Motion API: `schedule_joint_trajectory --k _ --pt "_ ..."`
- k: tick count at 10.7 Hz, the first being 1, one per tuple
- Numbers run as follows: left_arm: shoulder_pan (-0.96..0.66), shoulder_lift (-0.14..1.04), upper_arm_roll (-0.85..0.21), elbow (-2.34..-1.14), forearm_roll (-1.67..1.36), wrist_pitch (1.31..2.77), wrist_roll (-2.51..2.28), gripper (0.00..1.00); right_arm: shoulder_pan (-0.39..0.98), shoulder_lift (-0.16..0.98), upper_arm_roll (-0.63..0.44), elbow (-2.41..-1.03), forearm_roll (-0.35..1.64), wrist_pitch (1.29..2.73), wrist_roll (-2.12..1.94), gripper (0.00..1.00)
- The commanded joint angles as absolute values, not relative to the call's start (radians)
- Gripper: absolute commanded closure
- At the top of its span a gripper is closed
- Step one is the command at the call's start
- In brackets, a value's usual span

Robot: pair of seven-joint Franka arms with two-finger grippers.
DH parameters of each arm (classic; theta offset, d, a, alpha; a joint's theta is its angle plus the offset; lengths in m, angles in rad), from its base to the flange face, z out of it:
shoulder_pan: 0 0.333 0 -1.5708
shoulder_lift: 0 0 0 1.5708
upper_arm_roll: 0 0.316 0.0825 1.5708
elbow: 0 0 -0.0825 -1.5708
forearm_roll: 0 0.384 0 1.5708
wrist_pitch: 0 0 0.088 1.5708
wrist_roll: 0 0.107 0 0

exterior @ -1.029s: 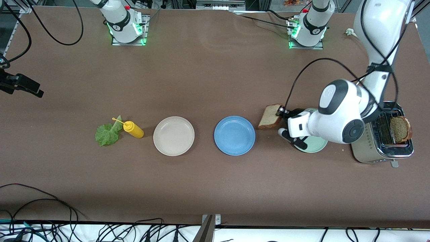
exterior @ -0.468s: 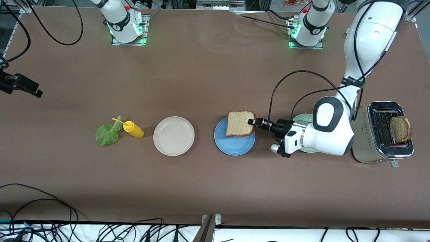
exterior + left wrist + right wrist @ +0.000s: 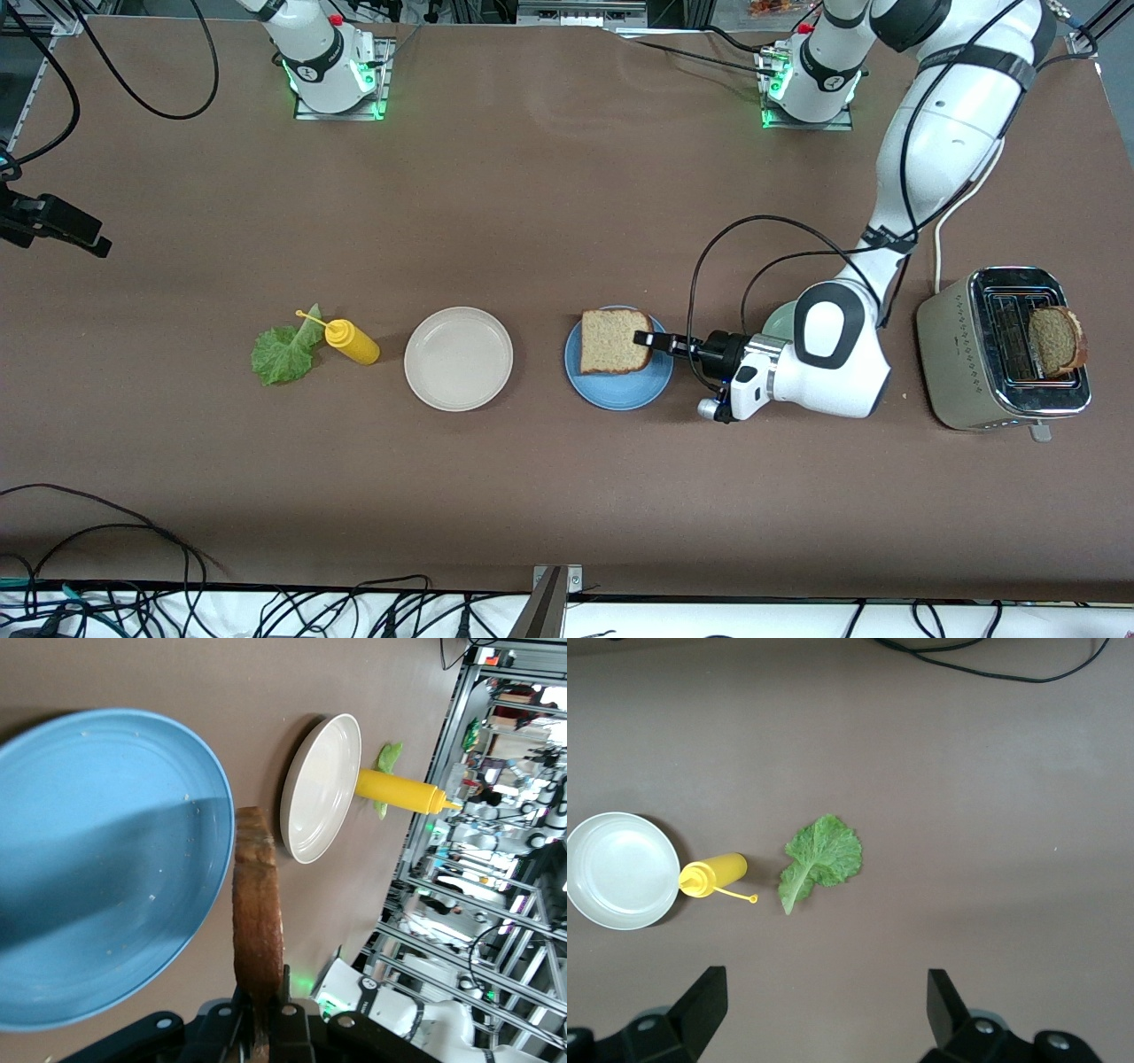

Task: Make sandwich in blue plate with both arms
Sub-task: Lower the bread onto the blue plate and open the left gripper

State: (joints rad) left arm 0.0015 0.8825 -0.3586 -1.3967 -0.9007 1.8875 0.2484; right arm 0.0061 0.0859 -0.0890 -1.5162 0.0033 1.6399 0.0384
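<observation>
A slice of brown bread [image 3: 613, 342] is held just above the blue plate [image 3: 620, 393], near the centre of the front view and slightly right of it; whether it touches the plate cannot be told. The slice is pinched at one edge by the left gripper [image 3: 645, 339], whose fingers are pressed onto the crust; in the left wrist view the slice [image 3: 258, 930] is seen edge-on beside the plate [image 3: 97, 868]. A pale mint-green plate [image 3: 778, 319] is mostly hidden by the left arm's wrist. At the right edge of the front view a metal toaster [image 3: 1005, 350] is seen with a second, darker slice [image 3: 1055, 340] standing in its slot. A beige-white plate [image 3: 458, 358] lies left of the blue plate, then a yellow squeeze bottle [image 3: 352, 342] on its side, close to a lettuce leaf [image 3: 283, 353]. The right gripper [image 3: 824, 1005] hangs high over bare table at the left edge, fingers spread wide, nothing between them.
</observation>
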Motion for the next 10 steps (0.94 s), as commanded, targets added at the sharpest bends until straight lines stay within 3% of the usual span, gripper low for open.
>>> schedule_joint_trajectory --k 1,6,7,8,10 --pt "-0.017 0.936 -0.353 -1.37 -0.956 1.893 0.346 1.0 0.008 0.081 -0.095 -1.505 0.002 1.634 0.041 0.0" --pt "-0.017 0.96 -0.351 -1.376 -0.963 1.893 0.364 1.0 0.009 0.083 -0.081 -1.505 0.003 1.628 0.041 0.0" --pt "-0.015 0.963 -0.351 -1.376 -0.96 1.893 0.364 0.97 0.009 0.083 -0.081 -1.505 0.003 1.629 0.041 0.0" --pt "-0.012 0.963 -0.35 -1.376 -0.956 1.893 0.364 0.85 0.009 0.083 -0.081 -1.505 0.003 1.626 0.041 0.0" --pt "-0.003 0.963 -0.347 -1.381 -0.953 1.891 0.417 0.84 0.009 0.083 -0.081 -1.505 0.003 1.631 0.041 0.0"
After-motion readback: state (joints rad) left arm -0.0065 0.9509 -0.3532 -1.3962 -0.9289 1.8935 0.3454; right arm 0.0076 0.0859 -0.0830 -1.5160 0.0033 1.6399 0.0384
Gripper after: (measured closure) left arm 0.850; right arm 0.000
